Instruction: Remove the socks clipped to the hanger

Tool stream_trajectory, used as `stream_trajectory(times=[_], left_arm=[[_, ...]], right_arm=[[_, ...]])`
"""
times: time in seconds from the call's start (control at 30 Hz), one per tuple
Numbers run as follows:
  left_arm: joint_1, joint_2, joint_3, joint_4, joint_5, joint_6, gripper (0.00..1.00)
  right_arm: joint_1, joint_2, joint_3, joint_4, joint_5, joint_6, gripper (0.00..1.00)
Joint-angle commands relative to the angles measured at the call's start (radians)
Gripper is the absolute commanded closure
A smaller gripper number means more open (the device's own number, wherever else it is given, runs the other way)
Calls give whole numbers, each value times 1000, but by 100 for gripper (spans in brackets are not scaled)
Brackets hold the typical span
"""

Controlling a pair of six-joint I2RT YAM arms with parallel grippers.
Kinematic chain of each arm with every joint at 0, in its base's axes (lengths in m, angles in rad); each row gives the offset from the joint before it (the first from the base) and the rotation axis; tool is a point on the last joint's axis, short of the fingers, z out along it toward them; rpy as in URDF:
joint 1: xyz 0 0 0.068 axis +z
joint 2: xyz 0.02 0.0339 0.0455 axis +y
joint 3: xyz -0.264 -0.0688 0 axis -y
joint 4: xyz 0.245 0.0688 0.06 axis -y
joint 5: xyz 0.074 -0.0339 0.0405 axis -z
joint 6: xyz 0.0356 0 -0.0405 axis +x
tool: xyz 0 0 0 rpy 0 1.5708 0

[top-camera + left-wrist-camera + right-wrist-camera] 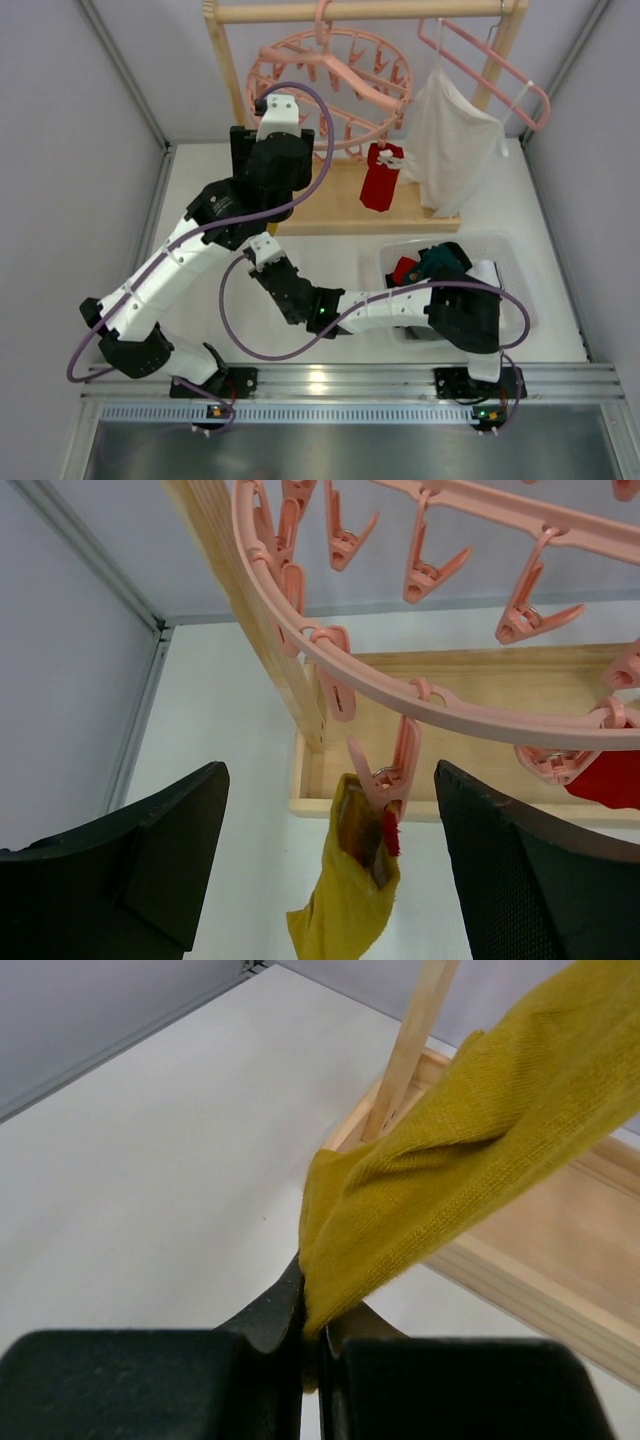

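Above the tabletop (330, 255), one hanger (300, 630) is holding one red sock (381, 182), one mustard sock (440, 1160).
Left gripper (330, 780) is gaping; right gripper (312, 1330) is clamping that mustard sock, top cut off.

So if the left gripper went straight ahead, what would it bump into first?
Probably the pink clip pinching the yellow sock, right between the open left gripper's fingers, with the hanger ring just past it. Depth is hard to judge.

Mustard sock (340, 915) (clipped) under pink hanger (470, 712)
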Motion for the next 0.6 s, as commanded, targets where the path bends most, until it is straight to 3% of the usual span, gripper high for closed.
stream_trajectory(times=[0.0, 0.3, 0.57], left_arm=[[17, 9, -8, 0, 61, -16, 13], [43, 60, 0, 2, 87, -10, 15], [68, 101, 26, 2, 79, 11, 25]], right_arm=[[26, 11, 44, -26, -2, -13, 100], [35, 28, 65, -30, -2, -30, 100], [48, 41, 73, -21, 9, -56, 100]])
